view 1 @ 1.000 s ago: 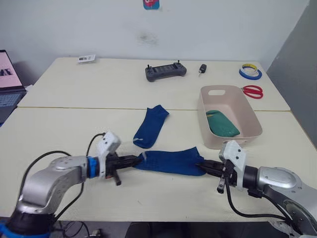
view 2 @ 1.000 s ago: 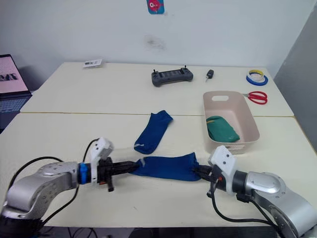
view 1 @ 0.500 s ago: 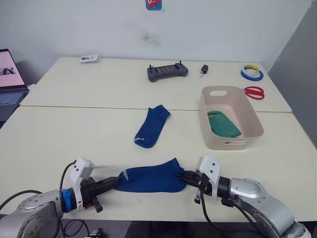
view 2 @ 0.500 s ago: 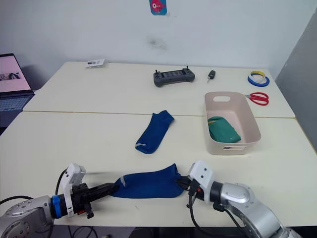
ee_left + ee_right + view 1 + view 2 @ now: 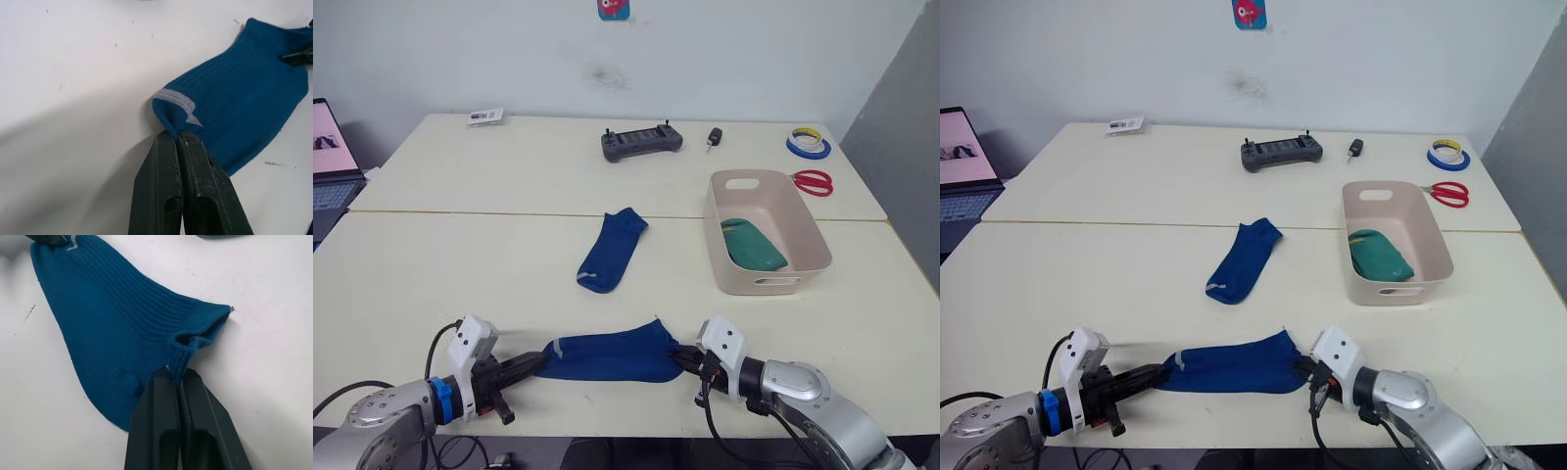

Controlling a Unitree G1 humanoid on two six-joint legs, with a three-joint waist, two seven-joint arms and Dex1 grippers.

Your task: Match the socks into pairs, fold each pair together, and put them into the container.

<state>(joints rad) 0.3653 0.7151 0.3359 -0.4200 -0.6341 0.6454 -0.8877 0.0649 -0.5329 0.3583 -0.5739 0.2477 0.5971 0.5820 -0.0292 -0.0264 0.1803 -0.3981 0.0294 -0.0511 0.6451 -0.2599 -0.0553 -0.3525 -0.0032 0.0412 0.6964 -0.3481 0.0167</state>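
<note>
Near sock (image 5: 607, 354) lies flat on worktop (image 5: 431, 274), long axis left-right. Left gripper (image 5: 540, 360) pinches its toe, right gripper (image 5: 679, 356) its cuff. 2nd blue sock (image 5: 612, 249) lies beyond, nearer the left arm.

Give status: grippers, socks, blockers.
Left gripper shut on near blue sock toe; right gripper shut on its cuff. Second blue sock lies mid-table. Green sock in container. Nothing between.
</note>
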